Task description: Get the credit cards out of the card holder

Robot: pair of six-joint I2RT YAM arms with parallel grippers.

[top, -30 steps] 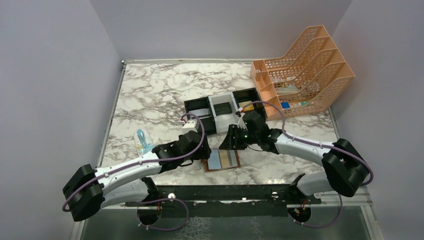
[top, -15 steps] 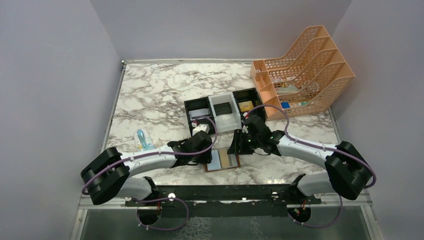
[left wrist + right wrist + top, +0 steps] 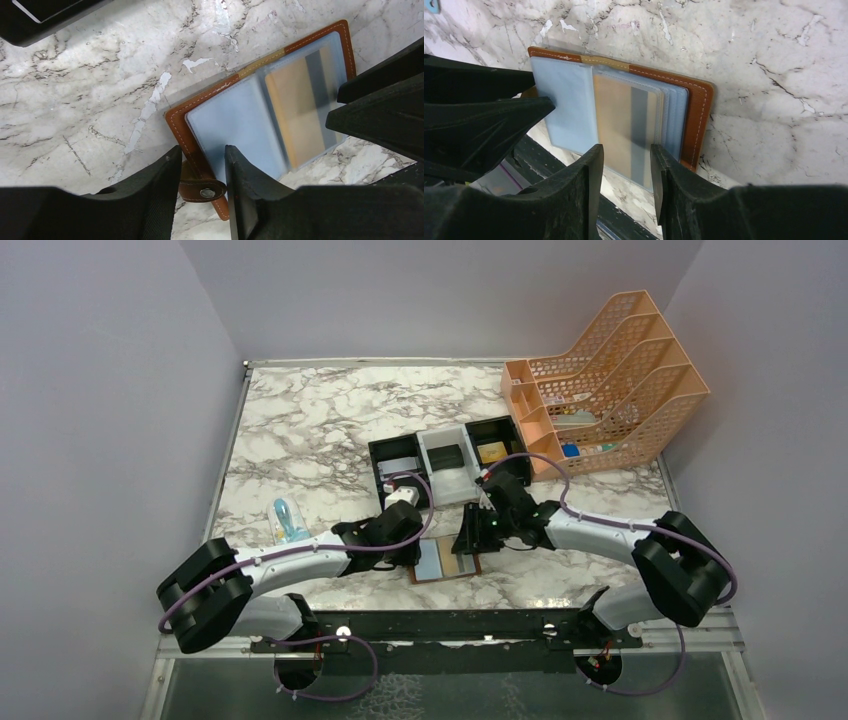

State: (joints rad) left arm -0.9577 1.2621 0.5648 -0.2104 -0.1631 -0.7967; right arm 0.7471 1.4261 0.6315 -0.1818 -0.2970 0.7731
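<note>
here the holder (image 3: 447,562) lies open and flat on the marble table (image 3: 300,430), close to the near edge, with only a thin strip of marble on its near side. bare veined marble spreads to the holder's left and farther out past the tray (image 3: 373,458), which sits just beyond the holder. an orange lattice rack (image 3: 610,380) stands beyond the holder and to its right, against the wall. a small clear-blue bottle (image 3: 288,520) lies to the holder's left.

the tray has three bins: the one on the holder's left shows a flat grey piece (image 3: 398,466), the white middle one a black block (image 3: 447,455), the right one a gold-tan piece (image 3: 492,452).

the holder is brown stitched leather with soft, pale blue see-through pockets (image 3: 235,125). a gold-tan card (image 3: 616,120) sits inside the right-half pocket, a dark grey band beside it; whether that band is a second card i cannot tell.

the left gripper (image 3: 202,155) stands at the holder's left edge, jaws a narrow gap apart, straddling the brown rim above the snap tab (image 3: 202,190), clamping nothing. the right gripper (image 3: 625,150) stands over the holder's right half, jaws likewise narrowly apart across the pocket edge, the card not pinched.
</note>
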